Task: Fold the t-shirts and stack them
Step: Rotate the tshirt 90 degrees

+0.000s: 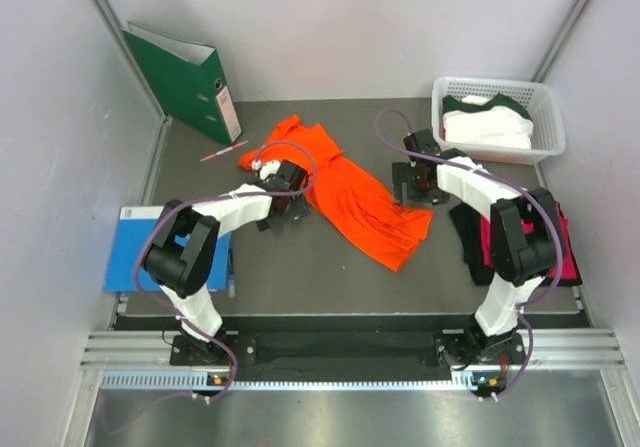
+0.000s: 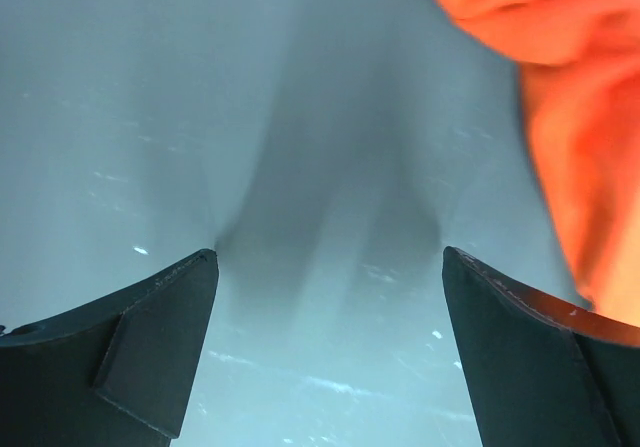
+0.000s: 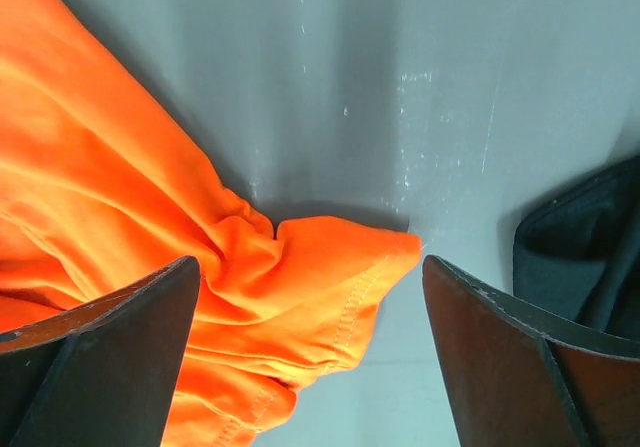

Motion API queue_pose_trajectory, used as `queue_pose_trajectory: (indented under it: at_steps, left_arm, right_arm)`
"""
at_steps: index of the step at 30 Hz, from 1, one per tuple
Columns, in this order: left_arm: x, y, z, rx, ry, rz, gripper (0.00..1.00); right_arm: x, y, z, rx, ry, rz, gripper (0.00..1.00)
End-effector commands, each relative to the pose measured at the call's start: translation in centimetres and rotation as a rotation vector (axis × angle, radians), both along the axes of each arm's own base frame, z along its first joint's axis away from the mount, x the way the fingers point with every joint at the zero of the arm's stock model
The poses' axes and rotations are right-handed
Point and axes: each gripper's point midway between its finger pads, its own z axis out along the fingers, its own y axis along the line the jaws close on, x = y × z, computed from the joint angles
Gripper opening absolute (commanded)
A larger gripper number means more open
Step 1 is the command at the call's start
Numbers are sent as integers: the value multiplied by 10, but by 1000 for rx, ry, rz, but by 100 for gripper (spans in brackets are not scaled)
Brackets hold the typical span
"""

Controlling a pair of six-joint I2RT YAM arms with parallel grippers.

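An orange t-shirt (image 1: pixel 350 192) lies in a long crumpled strip running diagonally across the middle of the table. My left gripper (image 1: pixel 282 210) stands open at its left edge over bare table; the left wrist view shows orange cloth (image 2: pixel 570 97) only at the upper right, outside the open left gripper (image 2: pixel 330 262). My right gripper (image 1: pixel 415 187) is open at the shirt's right edge, and a hemmed orange corner (image 3: pixel 330 277) lies loose between its fingers without being pinched. A black t-shirt (image 1: pixel 465 232) and a pink t-shirt (image 1: pixel 570 257) lie stacked at the right, partly hidden by the right arm. A white t-shirt and a dark green one sit in the basket.
A white plastic basket (image 1: pixel 548 117) stands at the back right. A green ring binder (image 1: pixel 185 82) leans at the back left, with a pink pen (image 1: pixel 225 152) near it. A blue folder (image 1: pixel 135 252) lies at the left edge. Black cloth (image 3: pixel 585 257) shows right of my right fingers.
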Motion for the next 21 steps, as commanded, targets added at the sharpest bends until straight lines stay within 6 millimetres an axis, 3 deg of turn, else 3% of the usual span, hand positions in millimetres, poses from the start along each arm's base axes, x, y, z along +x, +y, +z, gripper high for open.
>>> queue_pose_trajectory:
  at_steps: [1,3,5,7,8,9,10,11,16,21]
  left_arm:
    - [28,-8,49,-39,-148,8,98]
    - [34,-21,57,-79,-143,-23,97]
    - [23,-48,48,-202,-101,-65,95]
    - [19,-78,51,-342,-128,-121,91]
    - [7,-81,40,-369,-110,-128,89]
    - [11,-93,46,-433,-157,-132,86]
    - [2,-104,43,-457,-147,-161,84]
    - [-5,-107,34,-463,-125,-151,83]
    - [-30,-150,26,-503,-117,-217,73]
    - [-56,-184,7,-514,-49,-263,63]
  right_arm:
    - [22,7,33,44,-130,5,93]
    - [30,8,34,50,-149,7,93]
    - [42,8,29,44,-150,2,93]
    - [49,8,25,41,-148,-4,93]
    - [51,8,24,44,-150,-6,93]
    - [54,9,20,45,-150,-9,92]
    - [57,8,19,45,-152,-13,93]
    - [58,8,17,47,-150,-15,93]
    - [61,2,3,48,-123,-31,93]
    - [60,-6,3,60,-126,-51,93]
